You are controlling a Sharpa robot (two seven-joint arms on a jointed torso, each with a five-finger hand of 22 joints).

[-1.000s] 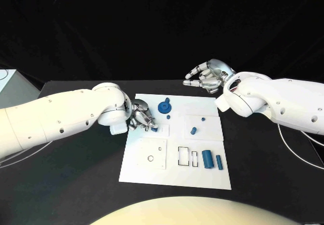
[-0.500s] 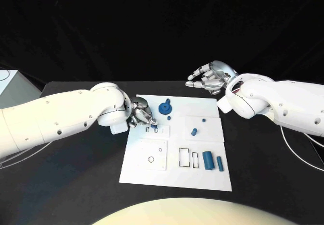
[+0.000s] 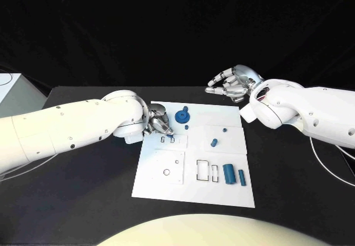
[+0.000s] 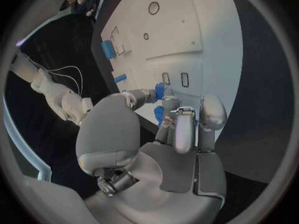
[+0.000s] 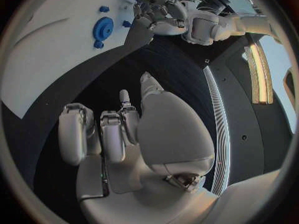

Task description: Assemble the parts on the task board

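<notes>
The white task board (image 3: 159,184) lies mid-table. My left hand (image 3: 159,124) hovers over its far left part, just beyond two small slots (image 3: 167,139), and pinches a small blue part (image 4: 160,90) between thumb and fingertips (image 4: 169,103). A blue gear (image 3: 181,117) stands right of that hand, with a small blue peg (image 3: 186,126) beside it. Two blue cylinders (image 3: 229,173) lie at the near right. My right hand (image 3: 233,82) hangs past the board's far right corner, fingers curled in on nothing. From the right wrist I see the right hand (image 5: 124,134), the gear (image 5: 102,29) and the left hand (image 5: 156,15).
Two more small blue pieces (image 3: 213,142) stand on the board's right half. Outlined rectangular recesses (image 3: 202,170) and round holes (image 3: 169,171) mark its near part. A pale box (image 3: 9,88) sits at the table's far left edge. Black table (image 3: 81,200) surrounds the board.
My left hand has drawn back from the two slots towards the board's far edge, taking the small blue part along. The right hand has barely shifted.
</notes>
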